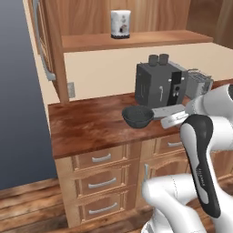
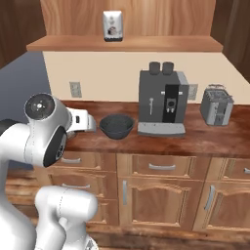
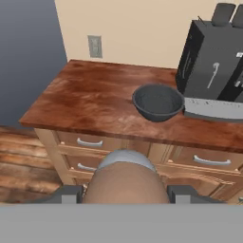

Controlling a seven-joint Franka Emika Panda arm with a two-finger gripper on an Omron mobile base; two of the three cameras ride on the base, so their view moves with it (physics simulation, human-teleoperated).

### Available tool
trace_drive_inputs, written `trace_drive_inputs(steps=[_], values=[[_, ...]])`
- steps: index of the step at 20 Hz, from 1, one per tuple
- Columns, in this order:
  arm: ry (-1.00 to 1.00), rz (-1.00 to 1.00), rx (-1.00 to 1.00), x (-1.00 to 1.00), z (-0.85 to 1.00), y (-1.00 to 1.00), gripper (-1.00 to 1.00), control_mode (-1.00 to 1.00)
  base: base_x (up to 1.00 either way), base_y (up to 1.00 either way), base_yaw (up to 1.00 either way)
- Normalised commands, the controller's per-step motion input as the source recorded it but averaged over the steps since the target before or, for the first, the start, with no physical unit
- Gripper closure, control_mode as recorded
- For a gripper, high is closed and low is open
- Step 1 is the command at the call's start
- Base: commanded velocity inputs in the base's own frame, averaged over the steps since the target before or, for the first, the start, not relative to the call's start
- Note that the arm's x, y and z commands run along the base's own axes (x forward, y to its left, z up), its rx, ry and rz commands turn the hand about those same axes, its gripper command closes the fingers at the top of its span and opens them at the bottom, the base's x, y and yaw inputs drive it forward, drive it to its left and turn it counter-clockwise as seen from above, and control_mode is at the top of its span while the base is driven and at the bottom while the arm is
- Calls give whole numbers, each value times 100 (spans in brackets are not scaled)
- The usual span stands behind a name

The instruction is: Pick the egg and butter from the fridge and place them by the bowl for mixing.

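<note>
Wood countertop (image 3: 90, 102) stretches out ahead of my gripper (image 3: 124, 192), with the grey coffee machine (image 3: 213, 59) ahead to the right and the dark bowl (image 3: 158, 101) straight ahead, just beside that machine. Between the fingers I've got a tan-brown round thing filling the bottom of the hand view, pretty sure that's the egg (image 3: 124, 182), clamped so it rides along toward the bowl. Butter's presumably left for later.
</note>
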Motion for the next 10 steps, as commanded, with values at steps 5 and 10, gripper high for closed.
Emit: trace_drive_inputs(steps=[5, 10], values=[[0, 0, 0, 0, 0, 0, 100, 100, 55, 32, 9], [0, 0, 0, 0, 0, 0, 100, 100, 38, 24, 29]])
